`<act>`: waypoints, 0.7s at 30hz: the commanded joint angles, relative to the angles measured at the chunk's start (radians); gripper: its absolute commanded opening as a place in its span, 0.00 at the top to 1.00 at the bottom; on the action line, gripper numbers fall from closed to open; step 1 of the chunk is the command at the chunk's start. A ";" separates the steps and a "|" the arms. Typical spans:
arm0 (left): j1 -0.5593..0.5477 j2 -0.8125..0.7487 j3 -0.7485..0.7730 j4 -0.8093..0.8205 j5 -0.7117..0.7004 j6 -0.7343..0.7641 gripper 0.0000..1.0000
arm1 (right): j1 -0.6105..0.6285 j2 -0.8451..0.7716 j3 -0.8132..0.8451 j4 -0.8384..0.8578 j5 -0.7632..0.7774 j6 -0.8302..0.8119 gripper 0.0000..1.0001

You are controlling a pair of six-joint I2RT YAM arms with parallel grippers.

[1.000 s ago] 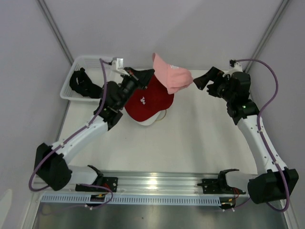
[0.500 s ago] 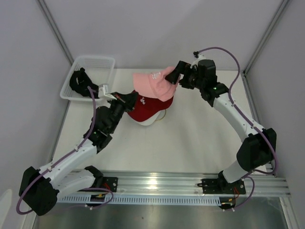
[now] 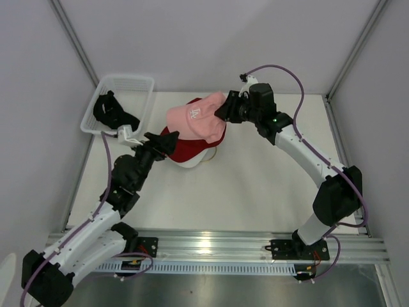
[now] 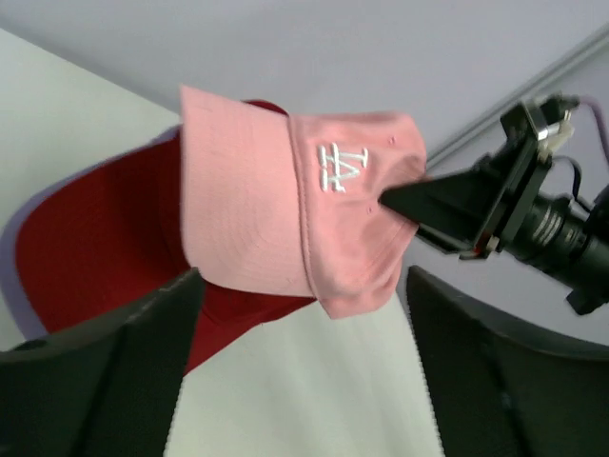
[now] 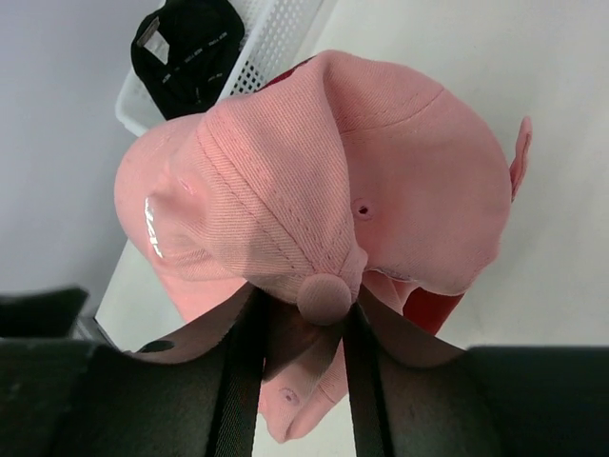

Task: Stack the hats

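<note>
Pink cap [image 3: 192, 117] on the red cap [image 3: 185, 147], right claw [image 3: 222, 110] clamped on its crown.
From above: both caps sit mid-table over a white cap [image 3: 195, 162]; the left claw [image 3: 167, 142] is just beside the red cap; a black cap [image 3: 112, 112] lies in the basket [image 3: 137, 80] at the far left. Left wrist: its fingers [image 4: 143, 352] stand wide apart with nothing between them, and the pink cap [image 4: 285, 209] is ahead, logo showing, overlapping the red cap [image 4: 95, 248]. Right wrist: its fingers [image 5: 244, 376] squeeze pink fabric just below the top button.
</note>
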 commanded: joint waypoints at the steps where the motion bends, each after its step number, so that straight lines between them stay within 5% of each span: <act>1: 0.157 -0.060 -0.010 -0.067 0.157 -0.099 0.06 | 0.006 -0.004 0.037 0.009 -0.047 -0.070 0.60; 2: 0.265 -0.072 -0.017 -0.058 0.217 -0.117 0.04 | 0.006 -0.006 0.037 0.008 -0.053 -0.079 0.59; 7: 0.429 -0.023 -0.047 0.062 0.484 -0.127 0.02 | 0.008 0.007 0.052 -0.017 -0.116 -0.134 0.55; 14: 0.451 0.324 0.098 0.284 0.768 -0.217 0.12 | 0.006 0.014 0.066 -0.057 -0.128 -0.154 0.51; 21: 0.452 0.436 0.220 0.244 0.791 -0.176 0.13 | 0.006 0.020 0.072 -0.068 -0.136 -0.162 0.49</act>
